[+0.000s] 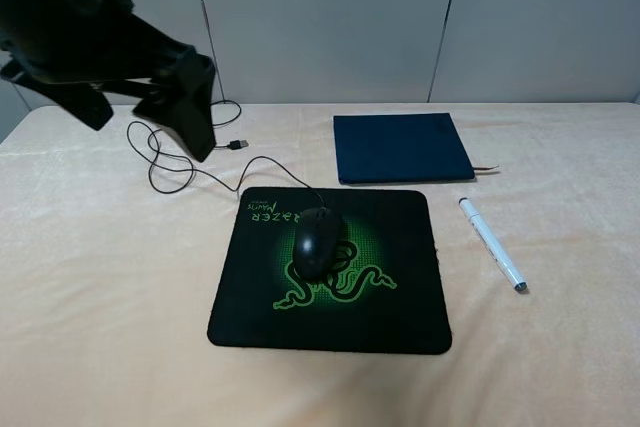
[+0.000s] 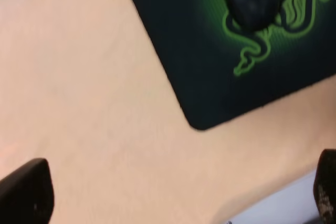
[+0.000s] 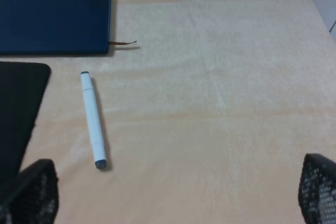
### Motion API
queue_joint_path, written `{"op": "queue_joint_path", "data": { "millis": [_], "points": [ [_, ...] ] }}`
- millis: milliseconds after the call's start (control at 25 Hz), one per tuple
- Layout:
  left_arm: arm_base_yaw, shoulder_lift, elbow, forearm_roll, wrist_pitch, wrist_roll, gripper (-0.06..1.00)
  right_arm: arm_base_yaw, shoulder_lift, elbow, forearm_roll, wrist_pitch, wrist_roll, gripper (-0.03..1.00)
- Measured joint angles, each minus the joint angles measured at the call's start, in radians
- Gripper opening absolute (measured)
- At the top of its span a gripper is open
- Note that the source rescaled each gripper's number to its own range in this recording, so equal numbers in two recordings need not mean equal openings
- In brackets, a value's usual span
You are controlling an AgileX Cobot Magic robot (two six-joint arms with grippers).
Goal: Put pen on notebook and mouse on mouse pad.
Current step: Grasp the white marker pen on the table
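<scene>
Counter, high view: A beige-covered counter (image 1: 100, 297) is shown before pale wall panels (image 1: 330, 17); the left arm (image 1: 110, 57) is held raised above its far left part.
Mouse, high view: The mouse (image 1: 316, 242) is found resting on the mouse pad (image 1: 400, 317), with its cable (image 1: 190, 172) trailed off toward the far left.
Pen, high view: The pen (image 1: 492, 244) is laid on the bare counter just right of the pad, apart from the notebook (image 1: 400, 147) behind it.
Left wrist view: The left fingers (image 2: 26, 192) are spread wide with nothing between them; the mouse and pad are seen beyond.
Right wrist view: The right fingers (image 3: 31, 192) are likewise spread wide and empty, with the pen, the notebook and its ribbon (image 3: 123, 42) in view ahead.
Step in hand: The pen is judged to be next. The barrel should be straddled near its middle and pinched across its width so that rolling is prevented. It should then be carried level, set well inside the cover, and released low.
</scene>
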Motion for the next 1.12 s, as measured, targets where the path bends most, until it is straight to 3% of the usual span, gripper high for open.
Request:
{"op": "queue_joint_path", "data": {
  "millis": [480, 800, 1120],
  "points": [
    [0.0, -0.501, 0.323, -0.051, 0.003, 0.016, 1.0, 0.0, 0.0, 0.0, 0.0, 0.0, 0.0, 1.0],
    [0.001, -0.787, 0.545, -0.098, 0.004, 0.201, 1.0, 0.0, 0.0, 0.0, 0.0, 0.0, 0.0, 1.0],
    [0.165, -1.0, 0.643, -0.073, -0.057, 0.213, 1.0, 0.0, 0.0, 0.0, 0.0, 0.0, 0.0, 1.0]
  ]
}}
